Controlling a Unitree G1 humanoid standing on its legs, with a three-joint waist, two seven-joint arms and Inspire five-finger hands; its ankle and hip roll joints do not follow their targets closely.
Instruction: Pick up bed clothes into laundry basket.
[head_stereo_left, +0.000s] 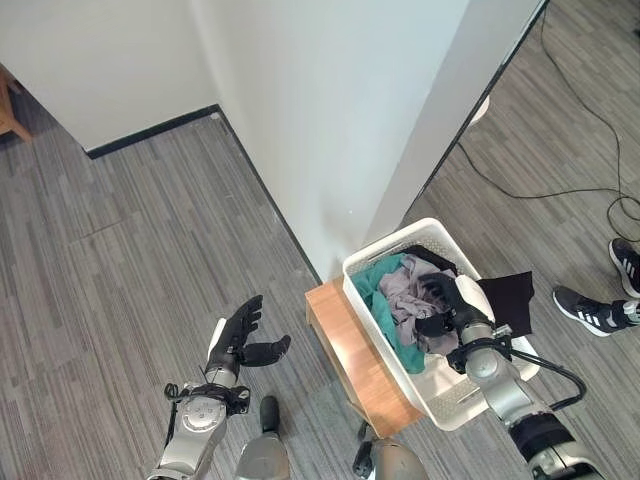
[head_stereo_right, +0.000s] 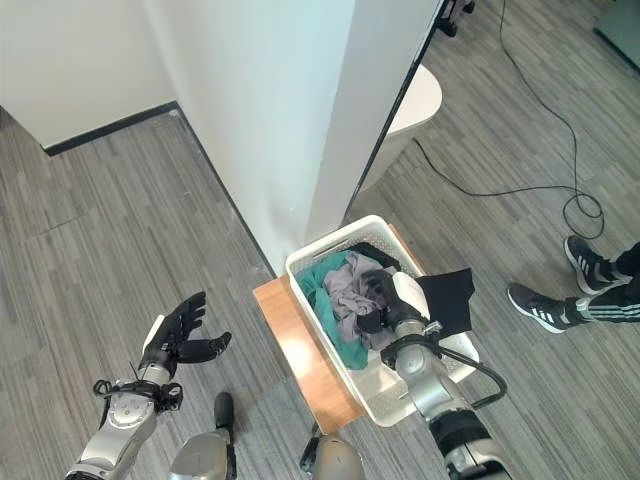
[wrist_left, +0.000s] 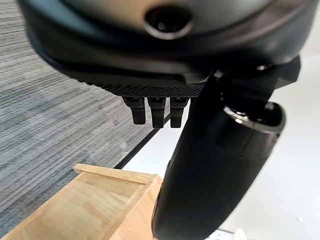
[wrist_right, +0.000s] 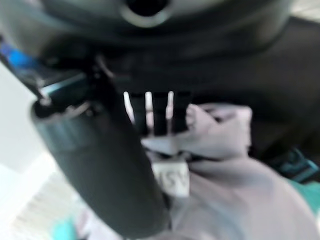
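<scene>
A white laundry basket (head_stereo_left: 385, 245) stands on a low wooden bench (head_stereo_left: 350, 350) against the wall's corner. Inside lie a teal garment (head_stereo_left: 378, 290) and a grey garment (head_stereo_left: 405, 295); a black cloth (head_stereo_left: 508, 297) hangs over the rim on the right. My right hand (head_stereo_left: 450, 305) is in the basket on top of the grey garment (wrist_right: 235, 170), open, its fingers (wrist_right: 160, 112) straight with the tips at the cloth. My left hand (head_stereo_left: 235, 335) hovers over the floor to the left of the bench, open and holding nothing, fingers (wrist_left: 155, 112) straight.
A white wall corner (head_stereo_left: 330, 120) juts out just behind the basket. A person's shoes (head_stereo_left: 590, 305) stand on the floor to the right. A black cable (head_stereo_left: 560, 190) trails over the grey floor at the back right.
</scene>
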